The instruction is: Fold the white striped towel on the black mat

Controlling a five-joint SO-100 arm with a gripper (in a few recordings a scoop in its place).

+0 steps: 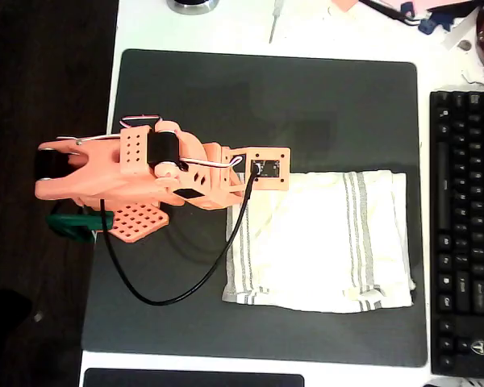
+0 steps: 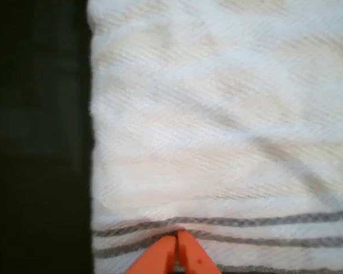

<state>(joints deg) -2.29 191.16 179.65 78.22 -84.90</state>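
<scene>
We find the towel flat on the mat's right half, the gripper pressed closed over its left striped edge; we should confirm cloth is pinched before lifting.

A black computer keyboard with rows of dark plastic keys runs down the right edge of the overhead view on a white tabletop. Up and to the left of the keyboard, a slim silver metal tool lies on the tabletop, with a round dark metallic base further left. A smaller dark rectangular pad sits at the bottom edge, left of the keyboard.
</scene>
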